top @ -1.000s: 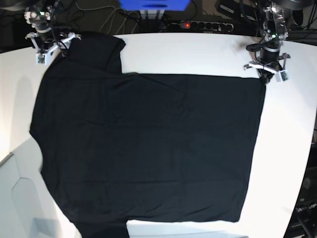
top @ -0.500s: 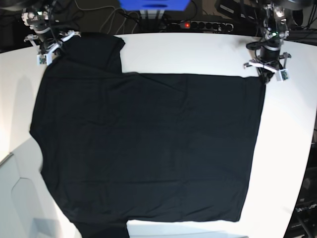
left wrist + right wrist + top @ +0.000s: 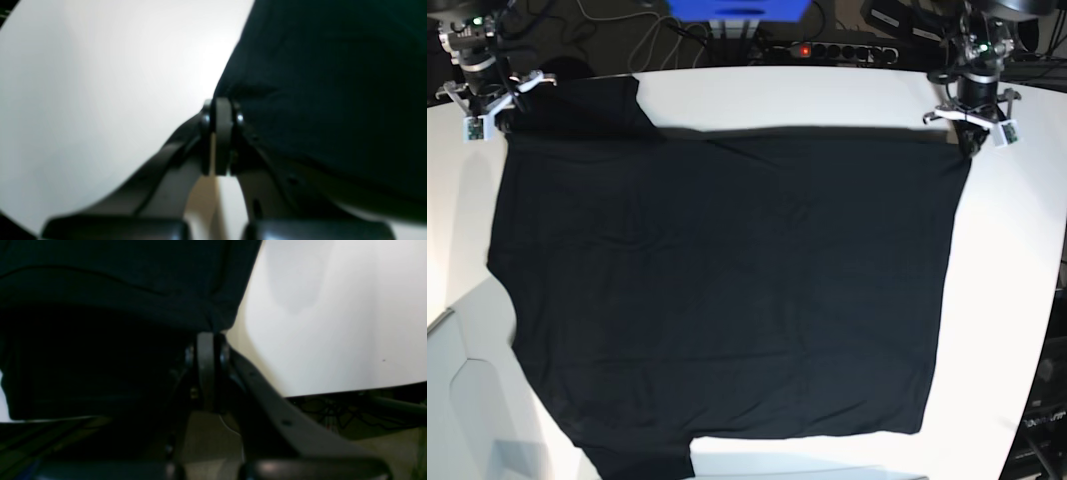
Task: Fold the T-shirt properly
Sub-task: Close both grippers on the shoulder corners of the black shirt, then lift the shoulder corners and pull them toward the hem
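Observation:
The black T-shirt [image 3: 727,290] lies spread over the white table [image 3: 1017,300], its far edge drawn into a straight line between the two arms. At the far right corner my left gripper [image 3: 970,140] is shut on the T-shirt's corner. In the left wrist view the closed fingertips of the left gripper [image 3: 222,101] pinch the cloth's edge, and the T-shirt [image 3: 333,83] runs off to the right. At the far left my right gripper [image 3: 499,115] is shut on the T-shirt by the sleeve. In the right wrist view the right gripper [image 3: 207,335] holds the T-shirt [image 3: 116,290], which hangs dark above it.
A power strip [image 3: 847,50] with a red light, cables and a blue box [image 3: 737,8] lie beyond the table's far edge. A grey panel [image 3: 467,410] sits at the lower left. The table's rounded edge curves down the right side.
The right gripper has shut on the cloth by the sleeve. Both grippers have risen, the right one also moving outward, pulling the T-shirt's far edge straight.

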Controlling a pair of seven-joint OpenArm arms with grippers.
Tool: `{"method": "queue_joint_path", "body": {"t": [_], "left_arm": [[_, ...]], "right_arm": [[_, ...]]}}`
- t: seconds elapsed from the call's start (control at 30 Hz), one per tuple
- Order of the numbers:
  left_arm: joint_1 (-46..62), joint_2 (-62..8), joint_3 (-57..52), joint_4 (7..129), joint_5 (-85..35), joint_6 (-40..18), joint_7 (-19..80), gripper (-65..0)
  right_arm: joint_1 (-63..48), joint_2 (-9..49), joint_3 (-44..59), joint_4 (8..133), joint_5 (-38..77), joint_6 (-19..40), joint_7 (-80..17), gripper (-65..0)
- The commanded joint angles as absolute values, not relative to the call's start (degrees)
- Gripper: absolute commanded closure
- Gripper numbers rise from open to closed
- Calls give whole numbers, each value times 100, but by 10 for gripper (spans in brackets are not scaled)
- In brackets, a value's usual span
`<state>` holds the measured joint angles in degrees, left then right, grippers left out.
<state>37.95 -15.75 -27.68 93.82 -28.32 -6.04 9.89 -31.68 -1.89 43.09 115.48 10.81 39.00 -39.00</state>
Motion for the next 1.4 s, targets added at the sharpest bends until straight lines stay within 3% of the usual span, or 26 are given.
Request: {"method": "queue_joint_path", "body": {"t": [0.0, 0.8, 1.2, 1.37], "left_arm": [[3864, -1648, -2835, 9473, -2826, -593, 831, -1], [4576, -1508, -2888, 10158, -2844, -585, 787, -1], [3758, -1508, -2870, 10097, -2835, -558, 831, -1], [3292, -1508, -2870, 10088, -2835, -558, 884, -1]], "right_arm": [[-3231, -136, 4338, 11635, 1103, 4000, -3785, 0], [-3635, -154, 4567, 11653, 1138, 4000, -3732, 0], [-2281, -154, 4497, 11626, 1095, 4000, -3811, 0], [-1587, -40, 4277, 11626, 1086, 4000, -4277, 0]]}}
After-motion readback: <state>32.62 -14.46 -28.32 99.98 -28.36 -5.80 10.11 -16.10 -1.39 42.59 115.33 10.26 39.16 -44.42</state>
